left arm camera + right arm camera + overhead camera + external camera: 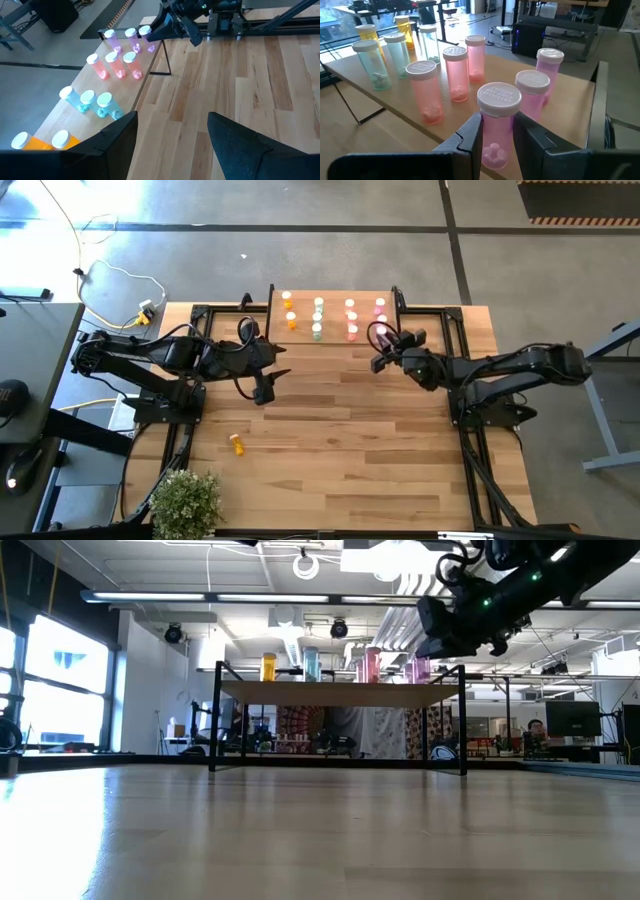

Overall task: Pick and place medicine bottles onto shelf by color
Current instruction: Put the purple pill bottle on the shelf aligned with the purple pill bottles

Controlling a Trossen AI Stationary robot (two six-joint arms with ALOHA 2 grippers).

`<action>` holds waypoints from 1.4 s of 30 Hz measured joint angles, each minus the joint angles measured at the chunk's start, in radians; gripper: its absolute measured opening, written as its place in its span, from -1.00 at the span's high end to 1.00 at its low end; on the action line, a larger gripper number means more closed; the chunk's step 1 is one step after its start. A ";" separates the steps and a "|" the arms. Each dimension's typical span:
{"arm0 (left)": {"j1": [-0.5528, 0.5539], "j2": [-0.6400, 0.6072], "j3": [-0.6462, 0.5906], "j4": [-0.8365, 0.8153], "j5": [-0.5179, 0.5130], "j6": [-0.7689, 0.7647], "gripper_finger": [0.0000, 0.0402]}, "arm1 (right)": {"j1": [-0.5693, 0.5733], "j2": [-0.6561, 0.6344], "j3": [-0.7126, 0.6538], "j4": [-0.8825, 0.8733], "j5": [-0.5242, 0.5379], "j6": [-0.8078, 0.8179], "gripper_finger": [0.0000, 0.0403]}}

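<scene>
- Pale wood planking makes up the tabletop [340,440], with a bright open workshop beyond it; the shelf [335,298] stands at the far edge between the two arms.
- Well to the left on the planks, near a small potted plant [185,502], one orange bottle [238,444] lies on its side — seemingly the last one not yet shelved.
- Just right of that, the left gripper [266,387] hangs over the tabletop with its jaws partly open, holding nothing.
- On the shelf the medicine bottles [457,75] stand upright in colour columns: orange, pale green, salmon, then magenta, all clear-walled with pale caps.
- At the shelf's right end, the right gripper [496,132] has its jaws pinched on a magenta bottle [497,125] — the step in hand looks like setting it down by its two magenta mates.
- Next it likely needs the base settled flat, the jaws opened, and a straight retreat that avoids the neighbours.
</scene>
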State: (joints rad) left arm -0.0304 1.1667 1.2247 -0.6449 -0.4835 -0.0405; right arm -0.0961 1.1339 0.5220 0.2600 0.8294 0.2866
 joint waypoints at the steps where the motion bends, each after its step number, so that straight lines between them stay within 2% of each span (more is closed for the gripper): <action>1: 0.000 0.000 0.000 0.000 0.000 0.000 -0.14 | -0.007 0.000 0.000 0.000 -0.010 -0.001 0.61; 7: 0.000 0.000 0.000 0.000 0.000 0.000 -0.14 | -0.037 0.000 0.000 0.000 -0.063 -0.013 0.61; 28: 0.000 0.000 0.000 0.000 -0.003 0.000 -0.14 | -0.061 0.000 0.000 -0.035 -0.070 0.027 0.61; 37: 0.000 0.000 0.000 0.000 -0.003 0.000 -0.14 | -0.061 0.000 0.000 -0.041 -0.071 0.019 0.43; 42: 0.000 0.000 0.000 0.000 -0.003 0.000 -0.14 | -0.061 0.001 0.000 -0.043 -0.052 0.019 0.41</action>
State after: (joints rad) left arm -0.0307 1.1667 1.2247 -0.6449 -0.4862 -0.0404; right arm -0.1570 1.1347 0.5220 0.2165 0.7771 0.3054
